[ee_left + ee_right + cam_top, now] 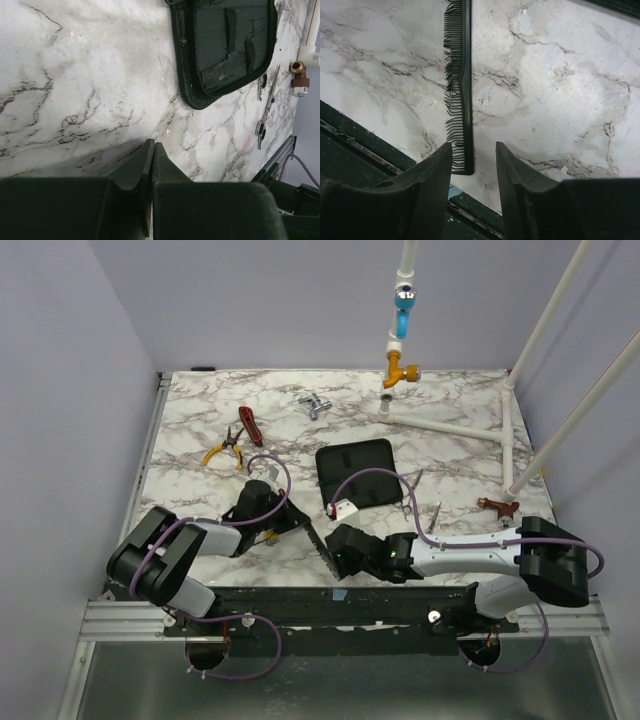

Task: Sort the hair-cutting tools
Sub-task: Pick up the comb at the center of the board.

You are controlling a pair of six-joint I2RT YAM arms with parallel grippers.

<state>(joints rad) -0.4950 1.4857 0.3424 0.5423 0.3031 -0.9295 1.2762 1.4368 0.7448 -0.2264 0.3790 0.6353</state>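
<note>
The black comb (462, 85) lies flat on the marble near the table's front edge. Its near end sits between the fingers of my open right gripper (473, 145), close to the left finger (437, 170), and nothing grips it. From above, the comb (318, 545) lies just left of the right gripper (332, 548). Thin silver scissors (266, 107) rest on the marble beside the open black pouch (225, 47), and from above the scissors (412, 492) sit right of the pouch (355, 472). My left gripper (152, 145) is shut on nothing, low over bare marble left of the comb.
Yellow-handled pliers (222, 451) and a red-handled tool (250, 425) lie at the back left. A silver fitting (315, 405) sits at the back, a brass piece (497, 505) at the right. A white pipe frame (450, 426) stands at the back right. The metal front rail (365, 150) borders the comb's end.
</note>
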